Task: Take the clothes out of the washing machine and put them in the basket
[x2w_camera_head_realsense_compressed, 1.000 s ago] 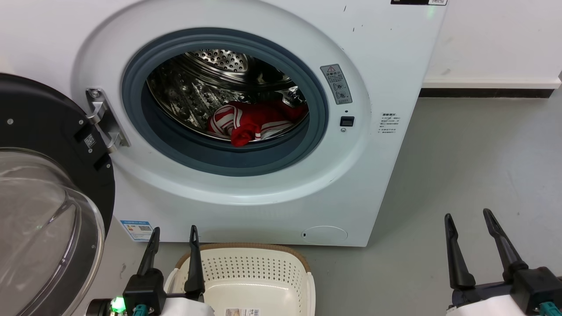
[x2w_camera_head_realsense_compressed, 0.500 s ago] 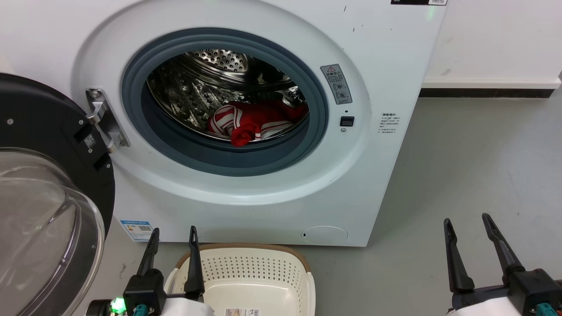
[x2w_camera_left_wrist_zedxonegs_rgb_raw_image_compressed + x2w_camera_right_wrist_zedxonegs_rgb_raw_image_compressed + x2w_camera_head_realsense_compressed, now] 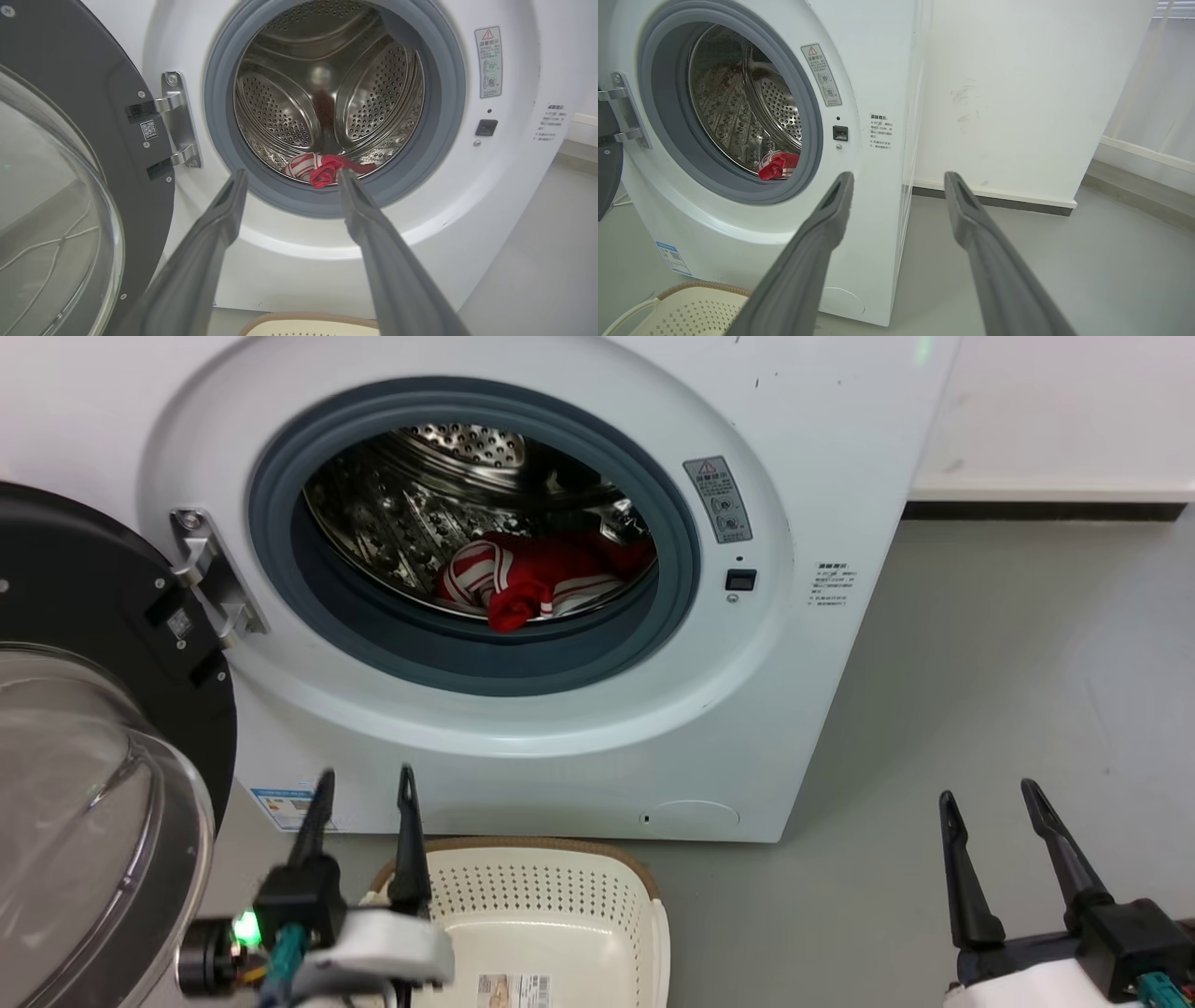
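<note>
My left pincer [image 3: 366, 775] is released, by the basket [image 3: 541, 896]. The clothes [image 3: 541, 581] lie bunched low in the washing machine [image 3: 560, 756] drum. Soft, light, limp, I'd judge, so pinch that front red fold. Right pincer [image 3: 989, 791] is released too.

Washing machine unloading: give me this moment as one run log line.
door: open | clothes: in washing machine | basket: on floor, no clothes seen | left gripper: open, aimed at clothes | right gripper: open, empty

floor [image 3: 1008, 663]: smooth grey | wall [image 3: 1017, 93]: white, faint scuffs | skirting [image 3: 1046, 510]: white ledge over dark strip
</note>
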{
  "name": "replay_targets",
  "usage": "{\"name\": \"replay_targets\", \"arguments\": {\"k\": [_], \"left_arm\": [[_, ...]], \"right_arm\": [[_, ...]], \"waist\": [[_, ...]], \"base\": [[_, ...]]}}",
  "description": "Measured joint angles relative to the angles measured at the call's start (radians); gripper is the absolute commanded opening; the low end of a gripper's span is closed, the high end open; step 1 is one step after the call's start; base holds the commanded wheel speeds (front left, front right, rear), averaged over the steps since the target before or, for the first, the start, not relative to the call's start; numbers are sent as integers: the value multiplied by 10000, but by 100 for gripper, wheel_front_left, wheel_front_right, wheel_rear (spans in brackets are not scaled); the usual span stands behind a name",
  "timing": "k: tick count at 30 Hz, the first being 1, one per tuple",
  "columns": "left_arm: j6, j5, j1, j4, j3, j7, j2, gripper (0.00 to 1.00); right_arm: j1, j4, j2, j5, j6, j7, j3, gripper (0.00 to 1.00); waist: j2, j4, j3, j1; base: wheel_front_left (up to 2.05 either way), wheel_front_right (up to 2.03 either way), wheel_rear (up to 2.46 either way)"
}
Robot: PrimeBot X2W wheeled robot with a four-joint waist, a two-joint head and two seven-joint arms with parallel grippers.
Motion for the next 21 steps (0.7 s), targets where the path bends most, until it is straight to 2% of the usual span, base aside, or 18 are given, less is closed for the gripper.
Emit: {"name": "replay_targets", "arguments": {"k": [4,7,10,11,12,21], "left_arm": [[-349,23,-1058,500,173,0,17,100],[-660,86,-1978,1377,263,0,119,100],[-940,84,-3182,2533,295,0,286,100],[-1124,111,-4492,3567,345,-2,500,100],[-1198,130,-4913,3948,345,0,577,100],[-1699,357,-8792,7281,-21,353,1160,100]], "right_arm": [[-186,-109,2,0,0,0,79,100],[-423,-192,2,-2,0,2,77,100],[-674,-261,0,-2,0,0,8,100],[-908,-309,2,6,0,2,42,100],[-1000,-330,0,13,0,0,48,100],[-1889,-502,2,255,0,0,182,100]], "waist": [[0,-97,314,0],[-1,-208,624,1],[0,-312,1001,1],[0,-440,1402,1],[0,-489,1543,1],[0,-1019,2944,2]], "base": [[0,0,0],[0,0,0],[0,0,0],[0,0,0],[0,0,0],[0,0,0]]}}
